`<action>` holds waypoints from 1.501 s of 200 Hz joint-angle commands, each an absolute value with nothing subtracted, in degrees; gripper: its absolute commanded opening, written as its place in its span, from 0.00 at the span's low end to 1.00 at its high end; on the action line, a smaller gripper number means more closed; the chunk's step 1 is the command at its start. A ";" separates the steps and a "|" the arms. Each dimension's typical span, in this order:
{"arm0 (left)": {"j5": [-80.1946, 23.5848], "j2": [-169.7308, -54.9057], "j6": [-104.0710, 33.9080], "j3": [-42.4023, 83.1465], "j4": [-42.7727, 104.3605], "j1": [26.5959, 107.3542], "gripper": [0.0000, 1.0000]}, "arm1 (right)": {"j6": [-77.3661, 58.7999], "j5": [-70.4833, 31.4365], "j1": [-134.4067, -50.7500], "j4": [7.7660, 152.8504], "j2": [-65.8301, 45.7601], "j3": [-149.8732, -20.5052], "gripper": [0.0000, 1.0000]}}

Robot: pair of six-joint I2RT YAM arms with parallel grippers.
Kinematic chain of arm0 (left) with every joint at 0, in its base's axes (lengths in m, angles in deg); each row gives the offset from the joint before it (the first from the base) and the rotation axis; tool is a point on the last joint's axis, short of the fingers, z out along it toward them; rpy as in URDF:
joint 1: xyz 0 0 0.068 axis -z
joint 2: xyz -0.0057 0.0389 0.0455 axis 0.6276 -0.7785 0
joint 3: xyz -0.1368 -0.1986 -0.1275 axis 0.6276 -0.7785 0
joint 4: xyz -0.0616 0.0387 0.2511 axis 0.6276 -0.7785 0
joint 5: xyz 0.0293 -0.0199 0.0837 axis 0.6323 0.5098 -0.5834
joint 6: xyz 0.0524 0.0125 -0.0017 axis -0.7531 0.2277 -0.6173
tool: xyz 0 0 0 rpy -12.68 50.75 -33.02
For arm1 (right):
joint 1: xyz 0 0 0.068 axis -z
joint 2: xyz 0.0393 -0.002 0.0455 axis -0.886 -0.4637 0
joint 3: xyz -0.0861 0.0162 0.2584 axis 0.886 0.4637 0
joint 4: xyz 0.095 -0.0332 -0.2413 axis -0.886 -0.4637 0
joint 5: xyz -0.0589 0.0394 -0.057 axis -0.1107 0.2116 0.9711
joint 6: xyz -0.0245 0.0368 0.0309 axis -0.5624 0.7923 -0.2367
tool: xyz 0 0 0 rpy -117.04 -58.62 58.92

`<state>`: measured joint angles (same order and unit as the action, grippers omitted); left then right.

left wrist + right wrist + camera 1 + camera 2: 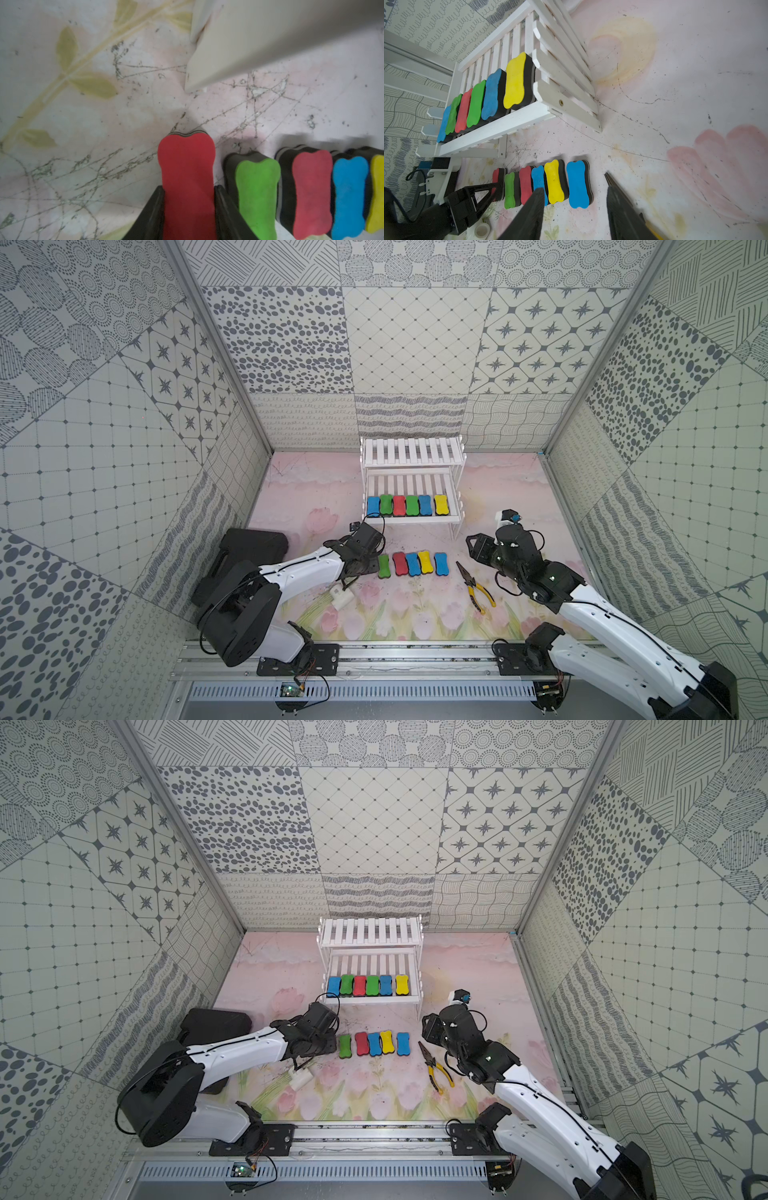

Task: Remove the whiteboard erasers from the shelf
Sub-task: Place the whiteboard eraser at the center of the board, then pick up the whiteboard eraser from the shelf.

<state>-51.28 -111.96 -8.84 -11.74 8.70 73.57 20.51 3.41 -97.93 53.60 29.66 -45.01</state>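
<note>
I'm watching the scuffed floral desk [519, 506] inside patterned walls [415, 344]; pliers [473, 583] are lying by my spread right pincer [574, 190], and the left pincer [189, 187] is pinching a red eraser [186, 162].

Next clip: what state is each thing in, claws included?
red eraser: gripped, at the table row's end.
left claw: shut on red eraser.
right claw: open, empty.
shelf: upright, top tier bare.
six erasers: on the shelf's lower tier, colour side up.
five erasers: in a row on the table.
pliers: lying flat on the table.
black case: appears closed.
</note>
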 commanded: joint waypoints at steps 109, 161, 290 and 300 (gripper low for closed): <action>-50.10 -99.99 -7.69 -8.48 -0.70 76.37 0.64 | 17.86 0.85 -97.70 53.63 30.61 -48.36 0.54; -51.08 -90.26 -11.14 0.04 -8.63 76.71 0.83 | 11.90 -1.00 -97.71 53.49 20.84 -60.49 0.52; -53.24 -79.99 -12.53 1.55 -11.98 72.88 1.00 | 5.33 7.74 -97.97 52.09 -5.47 -79.20 0.53; -53.11 -79.87 -12.56 1.28 -11.93 72.73 1.00 | 5.24 7.77 -97.97 52.05 -6.64 -79.68 0.53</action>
<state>-51.87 -80.77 -10.63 2.16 -9.83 73.81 6.70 5.64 -97.93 51.65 -4.35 -77.36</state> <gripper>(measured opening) 0.994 0.531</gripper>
